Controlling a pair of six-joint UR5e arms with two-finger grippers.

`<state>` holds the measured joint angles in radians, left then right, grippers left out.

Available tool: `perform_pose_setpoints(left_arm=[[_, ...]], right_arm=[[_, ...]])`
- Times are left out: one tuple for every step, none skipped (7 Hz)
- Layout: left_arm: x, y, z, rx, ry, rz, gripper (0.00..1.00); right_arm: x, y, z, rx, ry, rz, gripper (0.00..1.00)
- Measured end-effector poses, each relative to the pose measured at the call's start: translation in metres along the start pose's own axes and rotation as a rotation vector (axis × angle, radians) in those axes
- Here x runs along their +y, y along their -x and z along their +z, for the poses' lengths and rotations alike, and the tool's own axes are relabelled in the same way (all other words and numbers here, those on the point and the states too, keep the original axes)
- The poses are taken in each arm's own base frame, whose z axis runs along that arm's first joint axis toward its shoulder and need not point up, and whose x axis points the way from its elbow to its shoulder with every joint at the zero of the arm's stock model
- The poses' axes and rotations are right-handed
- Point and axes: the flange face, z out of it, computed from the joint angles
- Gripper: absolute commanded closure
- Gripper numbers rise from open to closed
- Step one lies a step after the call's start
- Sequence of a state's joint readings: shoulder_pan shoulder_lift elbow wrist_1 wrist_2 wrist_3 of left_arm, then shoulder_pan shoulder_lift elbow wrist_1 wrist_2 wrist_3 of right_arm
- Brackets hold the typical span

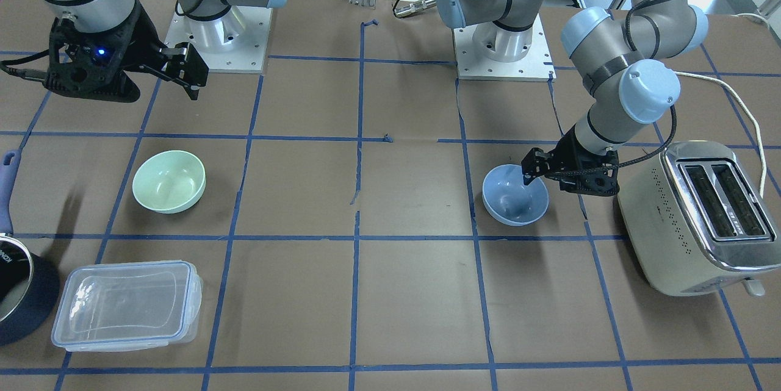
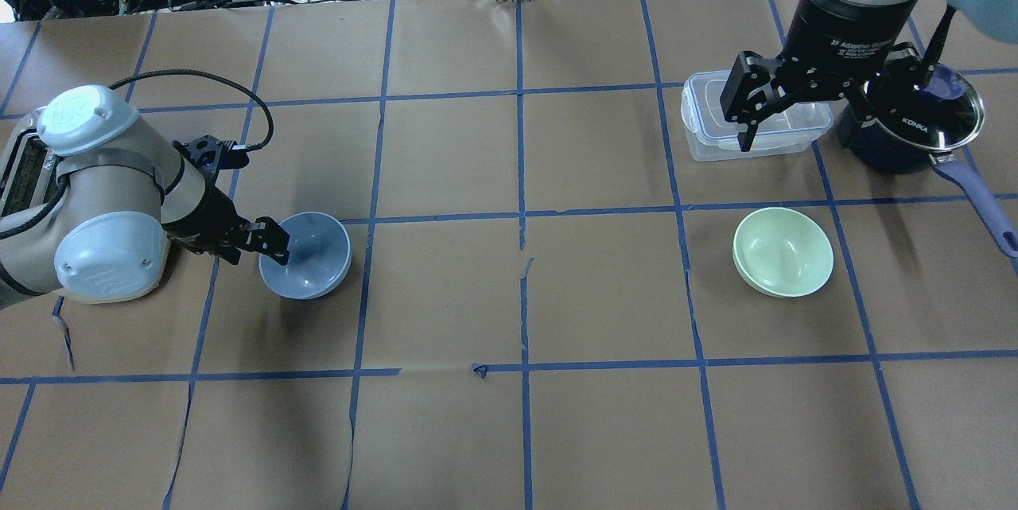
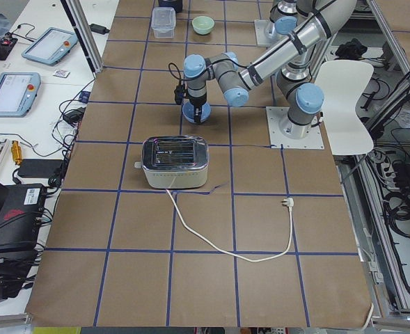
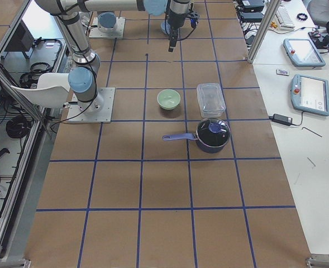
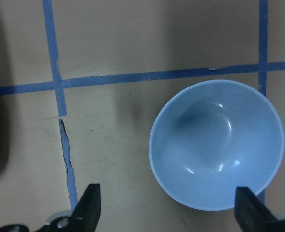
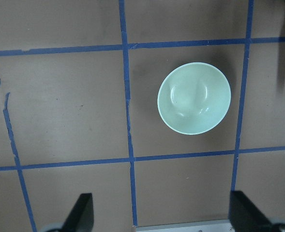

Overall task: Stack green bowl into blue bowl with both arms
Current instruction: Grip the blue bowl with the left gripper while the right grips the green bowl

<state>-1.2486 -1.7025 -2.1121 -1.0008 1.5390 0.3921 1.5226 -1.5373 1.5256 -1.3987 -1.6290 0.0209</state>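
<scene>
Hovering low with its fingers spread wide, the left gripper sits at the rim of the blue bowl, on the side facing the toaster; the bowl stands upright on the brown taped table. The right gripper, likewise spread, hangs high and apart from the green bowl, which stands upright near a clear plastic container and a dark navy pot.

Toaster; clear container beside navy pot (glass lid on).
</scene>
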Motion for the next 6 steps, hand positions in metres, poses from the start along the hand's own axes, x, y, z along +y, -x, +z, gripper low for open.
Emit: perform_pose_setpoints(left_arm=[[-0.001, 0.002, 0.01, 0.0, 0.002, -0.003, 0.68], [-0.002, 0.004, 0.018, 0.0, 0.001, -0.004, 0.88], [-0.004, 0.006, 0.022, 0.0, 0.002, -0.006, 1.0], [-0.006, 0.007, 0.023, 0.0, 0.001, -0.009, 1.0], [-0.006, 0.004, 0.02, 0.001, -0.005, -0.018, 1.0], [-0.008, -0.006, 0.009, 0.004, -0.024, -0.048, 1.0]], right_arm=[[-0.016, -0.014, 0.021, -0.006, -0.003, 0.032, 0.0], [-0.029, -0.03, 0.057, -0.013, 0.002, 0.066, 0.0], [-0.033, -0.04, 0.096, -0.017, -0.003, 0.087, 0.0], [-0.031, -0.043, 0.131, -0.018, -0.019, 0.097, 0.0], [-0.027, -0.041, 0.158, -0.021, -0.033, 0.102, 0.0], [-0.026, -0.037, 0.179, -0.025, -0.058, 0.102, 0.0]])
